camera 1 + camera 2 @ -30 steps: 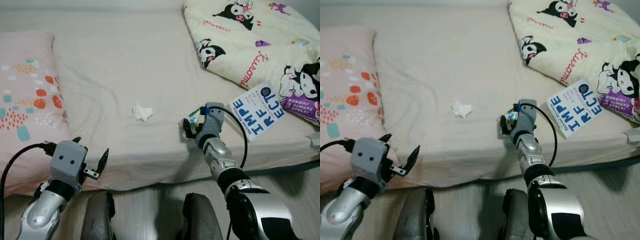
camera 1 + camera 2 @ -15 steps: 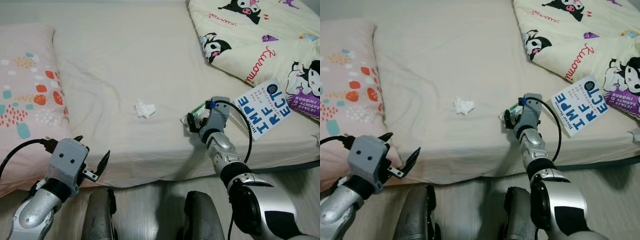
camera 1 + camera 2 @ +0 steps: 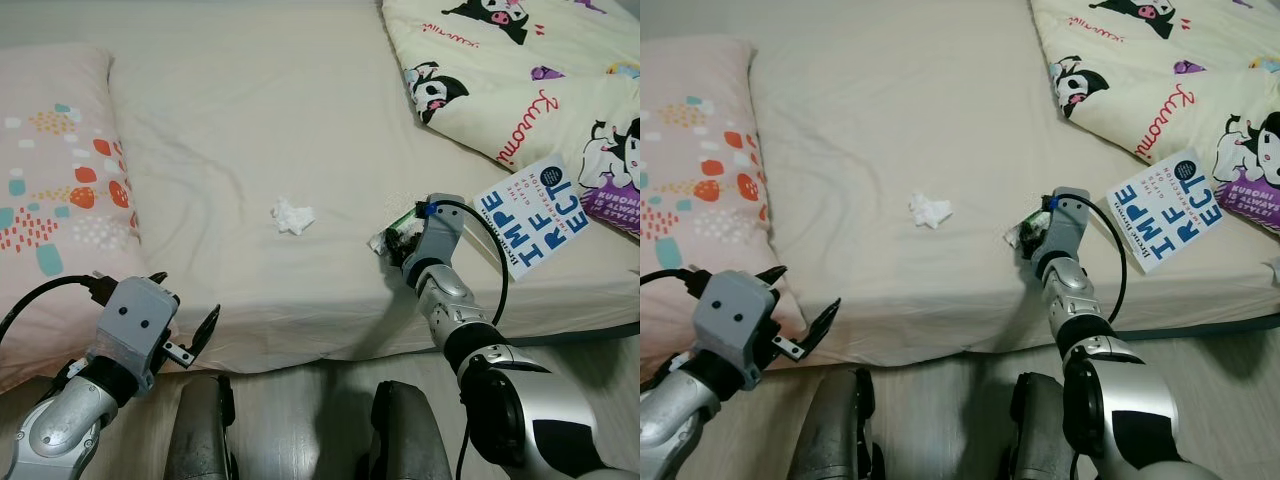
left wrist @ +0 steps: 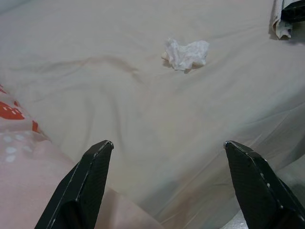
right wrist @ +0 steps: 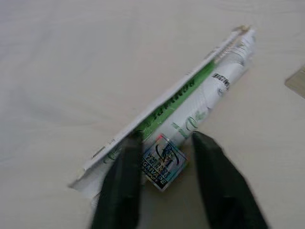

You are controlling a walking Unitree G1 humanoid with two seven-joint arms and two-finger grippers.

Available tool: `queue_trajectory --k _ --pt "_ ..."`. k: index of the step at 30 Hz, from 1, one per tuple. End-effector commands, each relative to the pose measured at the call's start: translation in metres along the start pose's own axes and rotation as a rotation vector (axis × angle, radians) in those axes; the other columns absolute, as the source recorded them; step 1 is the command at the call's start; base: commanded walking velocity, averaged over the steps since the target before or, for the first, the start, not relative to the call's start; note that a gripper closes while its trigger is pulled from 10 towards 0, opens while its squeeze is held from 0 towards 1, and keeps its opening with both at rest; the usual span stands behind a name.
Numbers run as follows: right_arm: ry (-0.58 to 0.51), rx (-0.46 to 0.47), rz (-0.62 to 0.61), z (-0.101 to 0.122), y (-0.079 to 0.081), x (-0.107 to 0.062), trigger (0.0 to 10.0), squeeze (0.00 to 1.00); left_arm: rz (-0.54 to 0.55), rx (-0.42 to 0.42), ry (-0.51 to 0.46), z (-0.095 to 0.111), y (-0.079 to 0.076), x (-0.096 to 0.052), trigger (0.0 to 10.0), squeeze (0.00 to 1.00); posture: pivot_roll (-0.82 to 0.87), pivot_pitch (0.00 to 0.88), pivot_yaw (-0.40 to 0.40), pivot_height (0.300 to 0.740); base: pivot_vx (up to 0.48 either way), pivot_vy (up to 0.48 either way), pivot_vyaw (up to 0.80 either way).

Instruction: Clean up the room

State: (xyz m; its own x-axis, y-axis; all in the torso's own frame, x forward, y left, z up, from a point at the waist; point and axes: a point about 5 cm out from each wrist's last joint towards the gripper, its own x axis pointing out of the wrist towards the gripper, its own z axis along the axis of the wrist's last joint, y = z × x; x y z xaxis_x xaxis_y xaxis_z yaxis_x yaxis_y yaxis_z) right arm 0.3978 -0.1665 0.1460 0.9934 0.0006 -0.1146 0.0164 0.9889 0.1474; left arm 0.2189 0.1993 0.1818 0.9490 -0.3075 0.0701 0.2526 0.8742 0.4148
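right end effector (image 5: 164, 183) partly open over 1 wrapper (image 5: 186, 119) | left end effector (image 4: 167, 179) spread wide, empty | 1 tissue (image 3: 292, 215)

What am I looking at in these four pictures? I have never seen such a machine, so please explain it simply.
It is a humanoid robot tidying a bedroom. Two pictures come from cameras in its head, looking down at a bed. The other two come from cameras on its wrists, looking along the black fingers of each pincer.

On the bed lie a pink patterned pillow, a cartoon-print blanket, a book and a crumpled tissue.

The right pincer is partly open over a white-and-green wrapper on the sheet. The left pincer waits open near the bed's edge, beside the pillow, with the tissue ahead of it.
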Motion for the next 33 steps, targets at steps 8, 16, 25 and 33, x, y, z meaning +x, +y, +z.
queue_trajectory --k 8,16,25,33 --pt "0.044 0.024 -0.041 -0.007 -0.011 -0.002 0.0 0.00 -0.098 0.009 0.000 0.006 -0.009 -0.002 10.0 0.00 0.34 0.363 -0.069 0.556 0.000 0.000 0.00" --pt "0.041 0.031 -0.049 -0.006 -0.014 -0.002 0.0 0.00 -0.119 0.020 -0.004 0.006 -0.012 0.000 10.0 0.00 0.34 0.348 -0.069 0.556 0.000 0.000 0.00" --pt "-0.030 0.044 -0.002 0.001 -0.005 -0.001 8.7 1.00 -0.141 0.014 -0.027 0.011 -0.015 0.004 10.0 0.00 0.33 0.345 -0.065 0.556 0.000 0.000 0.00" --pt "-0.067 0.064 0.041 0.001 0.004 -0.001 10.0 1.00 -0.156 0.006 -0.034 0.013 -0.019 0.003 10.0 0.00 0.34 0.343 -0.066 0.556 0.000 0.000 0.00"
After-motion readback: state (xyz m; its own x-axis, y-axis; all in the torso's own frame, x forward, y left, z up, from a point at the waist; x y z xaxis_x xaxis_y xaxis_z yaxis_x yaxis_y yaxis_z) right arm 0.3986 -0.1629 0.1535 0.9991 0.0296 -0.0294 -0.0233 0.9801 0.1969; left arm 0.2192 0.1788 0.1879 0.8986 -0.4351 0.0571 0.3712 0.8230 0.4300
